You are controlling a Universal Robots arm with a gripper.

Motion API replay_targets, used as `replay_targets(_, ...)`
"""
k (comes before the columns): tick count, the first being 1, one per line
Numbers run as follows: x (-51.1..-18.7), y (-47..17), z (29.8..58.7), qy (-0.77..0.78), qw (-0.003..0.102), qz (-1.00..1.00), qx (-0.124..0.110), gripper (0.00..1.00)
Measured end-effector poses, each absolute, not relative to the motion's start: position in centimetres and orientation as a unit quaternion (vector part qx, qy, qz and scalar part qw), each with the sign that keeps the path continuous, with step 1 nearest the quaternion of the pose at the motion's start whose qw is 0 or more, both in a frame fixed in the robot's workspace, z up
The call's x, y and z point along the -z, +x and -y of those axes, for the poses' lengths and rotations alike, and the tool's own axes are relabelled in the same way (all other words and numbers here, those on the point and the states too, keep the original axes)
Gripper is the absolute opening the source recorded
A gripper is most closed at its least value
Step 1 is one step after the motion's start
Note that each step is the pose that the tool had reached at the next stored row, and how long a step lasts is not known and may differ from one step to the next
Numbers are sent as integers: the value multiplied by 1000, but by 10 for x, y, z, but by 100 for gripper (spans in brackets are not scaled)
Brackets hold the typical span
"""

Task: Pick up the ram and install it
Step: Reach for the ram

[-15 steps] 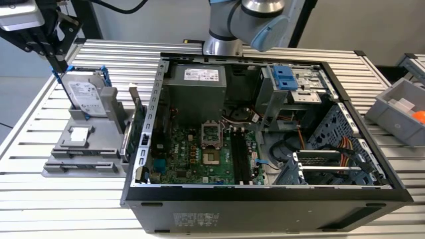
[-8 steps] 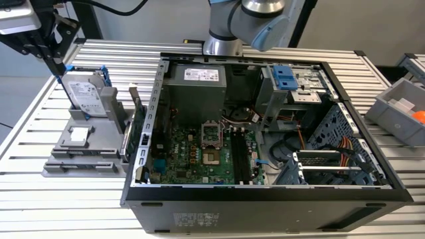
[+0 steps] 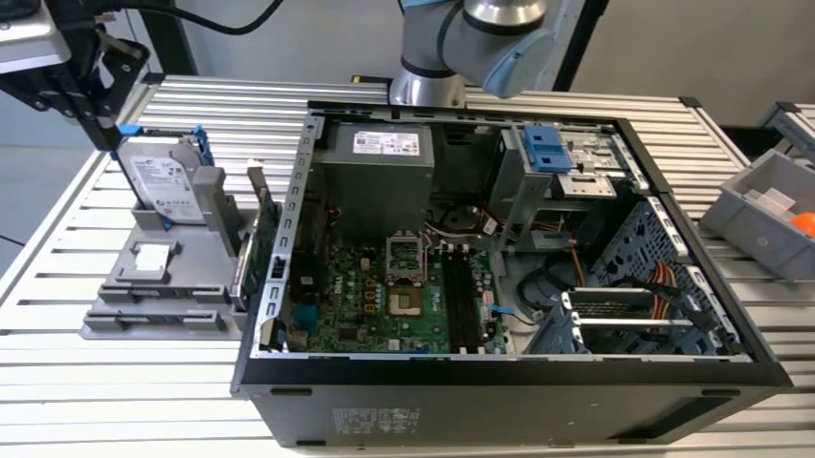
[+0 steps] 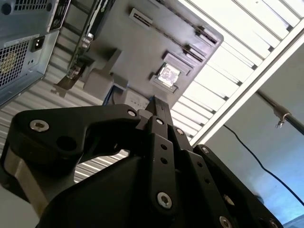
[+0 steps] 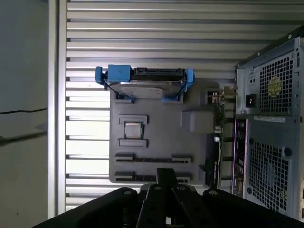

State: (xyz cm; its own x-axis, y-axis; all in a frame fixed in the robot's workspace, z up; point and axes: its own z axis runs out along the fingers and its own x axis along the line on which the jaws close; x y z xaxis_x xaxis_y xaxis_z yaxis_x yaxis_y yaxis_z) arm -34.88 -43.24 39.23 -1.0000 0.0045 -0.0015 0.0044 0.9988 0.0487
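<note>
Gripper (image 3: 102, 143): high over the far end of the gray holder (image 3: 128, 324), at the exterior view's left, just beside the upright drive (image 3: 166, 181) in its blue frame. In both wrist views its fingers are drawn together and the tips meet (image 5: 166, 173).

First wrist view, looking down the fingers: the tips line up over the holder's end opposite the drive. A small silvery square (image 5: 134, 129) sits in a pocket at mid-holder, and two long slots lie between it and the tips.

Ram: cannot place it with certainty. A thin dark line (image 5: 153, 159) runs along the slot nearer the square. I cannot tell whether that is a stick on edge or a bare groove.

Case (image 3: 510, 401): lies open on the slatted tabletop (image 3: 128, 401), well apart from the gripper. The motherboard (image 3: 369, 305) is exposed, with long black slots (image 3: 461, 301) beside the socket. I cannot tell whether any slot is filled.

A green card (image 3: 261, 248) stands on edge between holder and case.
</note>
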Motion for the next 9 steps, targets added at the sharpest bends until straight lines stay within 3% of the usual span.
replay_targets(9,-392,-350,442,2,1,-1000,-24,0)
